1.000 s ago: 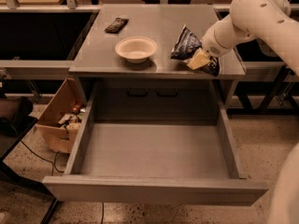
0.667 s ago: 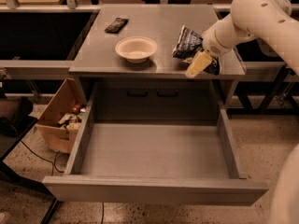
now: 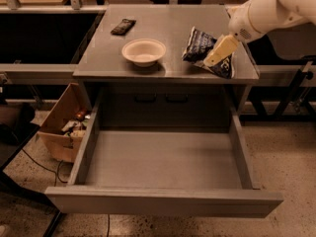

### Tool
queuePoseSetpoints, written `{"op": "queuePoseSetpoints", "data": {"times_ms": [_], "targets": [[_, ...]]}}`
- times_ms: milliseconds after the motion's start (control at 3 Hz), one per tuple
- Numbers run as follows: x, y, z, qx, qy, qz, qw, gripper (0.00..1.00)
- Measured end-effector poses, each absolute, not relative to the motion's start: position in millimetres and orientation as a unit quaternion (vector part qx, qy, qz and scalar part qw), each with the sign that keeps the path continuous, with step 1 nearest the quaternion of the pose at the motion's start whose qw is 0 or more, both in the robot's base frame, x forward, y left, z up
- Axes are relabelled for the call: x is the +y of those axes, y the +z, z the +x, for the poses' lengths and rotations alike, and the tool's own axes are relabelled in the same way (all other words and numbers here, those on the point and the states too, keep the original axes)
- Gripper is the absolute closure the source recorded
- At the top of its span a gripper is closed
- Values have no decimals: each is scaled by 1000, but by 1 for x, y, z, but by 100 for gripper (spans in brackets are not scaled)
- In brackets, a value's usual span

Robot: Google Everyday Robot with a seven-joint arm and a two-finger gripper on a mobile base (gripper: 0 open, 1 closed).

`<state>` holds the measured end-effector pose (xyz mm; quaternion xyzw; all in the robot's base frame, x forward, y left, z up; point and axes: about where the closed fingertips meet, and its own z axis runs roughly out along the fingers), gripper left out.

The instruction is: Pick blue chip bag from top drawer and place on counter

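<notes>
The blue chip bag (image 3: 198, 42) lies crumpled on the right side of the grey counter (image 3: 163, 16), near its right front corner. My gripper (image 3: 217, 52), cream-coloured on a white arm coming in from the upper right, hangs over the bag's right half and overlaps it in the camera view. Whether it touches the bag I cannot tell. The top drawer (image 3: 163, 201) stands pulled fully out below the counter, and its grey floor is bare.
A white bowl (image 3: 143, 51) sits mid-counter, left of the bag. A small flat black packet (image 3: 123, 26) lies at the back left. A grey panel with two dark handles (image 3: 158, 98) is behind the drawer. A cardboard box (image 3: 59, 127) stands on the floor at left.
My gripper has risen a little and shifted up and to the right over the bag. The bag stays on the counter in about the same place.
</notes>
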<state>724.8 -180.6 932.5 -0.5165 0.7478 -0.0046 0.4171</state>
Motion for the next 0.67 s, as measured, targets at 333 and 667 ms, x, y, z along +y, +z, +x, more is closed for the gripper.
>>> {"op": "queuePoseSetpoints", "data": {"times_ms": [333,667], "targets": [[-199,996,682,734,-7,-493,467,0],[-217,1053,619,709,-61,-484,509,0]]}}
